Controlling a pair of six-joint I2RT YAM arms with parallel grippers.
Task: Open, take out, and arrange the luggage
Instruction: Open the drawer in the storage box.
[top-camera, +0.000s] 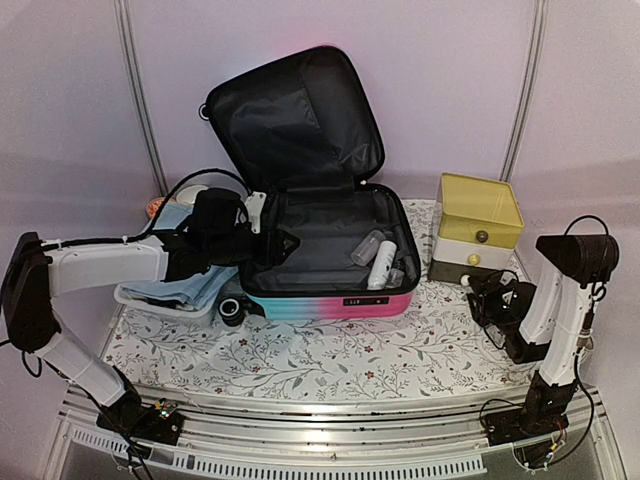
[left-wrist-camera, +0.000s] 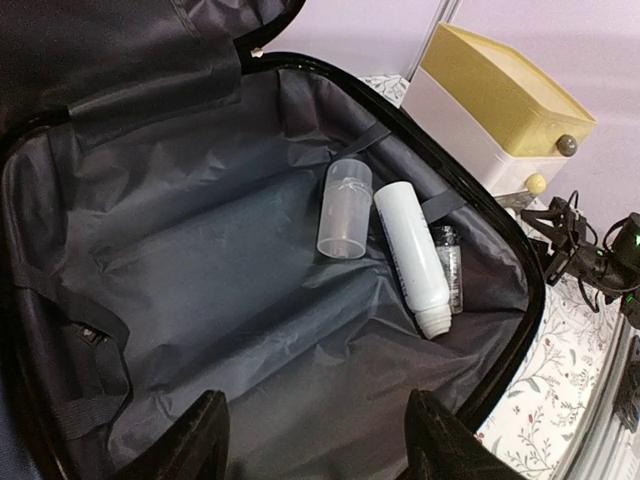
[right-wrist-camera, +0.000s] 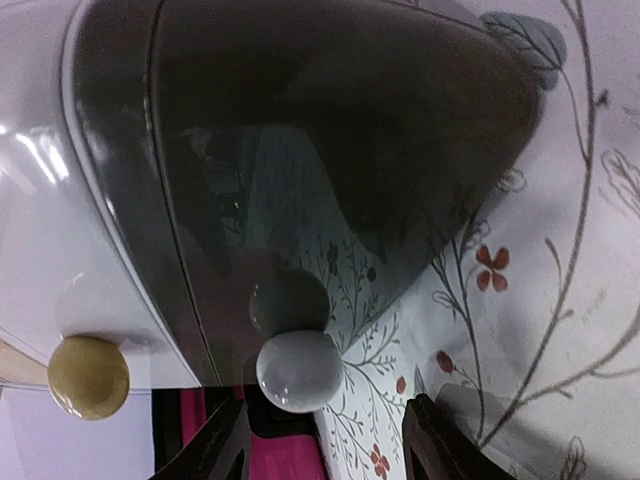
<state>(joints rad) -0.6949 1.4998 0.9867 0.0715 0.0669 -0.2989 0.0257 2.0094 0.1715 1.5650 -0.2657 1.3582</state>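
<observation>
1. Top external: luggage (top-camera: 330, 303) sits mid-worktop (top-camera: 330, 360), lid propped wide so bottles (top-camera: 380, 265) are reachable.
2. Empty, spread left fingers (left-wrist-camera: 205, 440) hover over the lining (lining up a pick?).
3. Empty too, right fingers (right-wrist-camera: 225, 450) gape beside drawer box (top-camera: 478, 215).

Robot lab booth: bare pale panel walls (top-camera: 70, 100), aluminium mounting rail (top-camera: 330, 428), floral cloth (top-camera: 330, 362) as staged worktop.

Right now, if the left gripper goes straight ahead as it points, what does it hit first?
Likely the black lining on the luggage floor; the left gripper angles down into the open shell. The clear bottle and white bottle lie right of that line, though depth is unclear.
</observation>
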